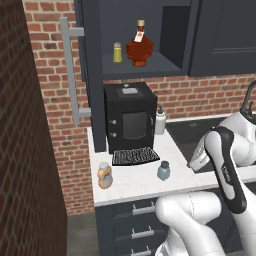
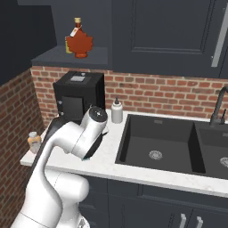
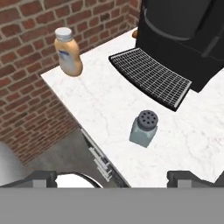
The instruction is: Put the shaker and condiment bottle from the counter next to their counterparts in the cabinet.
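The shaker [image 3: 143, 128] is seen standing upright on the white marble worktop [image 1: 130, 182], near its front edge, just in front of the black coffee machine's [image 1: 129, 117] grated drip tray [image 3: 151, 76]. The condiment bottle [image 3: 68, 51] stands well apart to the left, close to the brick wall. Up in the open cabinet [image 1: 145, 67], the yellow-green shaker [image 1: 117, 52] and the red maple-leaf bottle [image 1: 139, 46] are waiting side by side on the shelf. The gripper [image 3: 113, 177] is held above the worktop edge, fingers [image 3: 43, 177] spread wide with nothing between them.

The step in hand is judged to be the reach for the blue-grey shaker. It would best be done by centring the spread fingers over the squat body, below the metal cap, and descending straight so the drip tray behind is not clipped. A low, square grip is advised, as the glass looks smooth and the lift to the shelf is a long one
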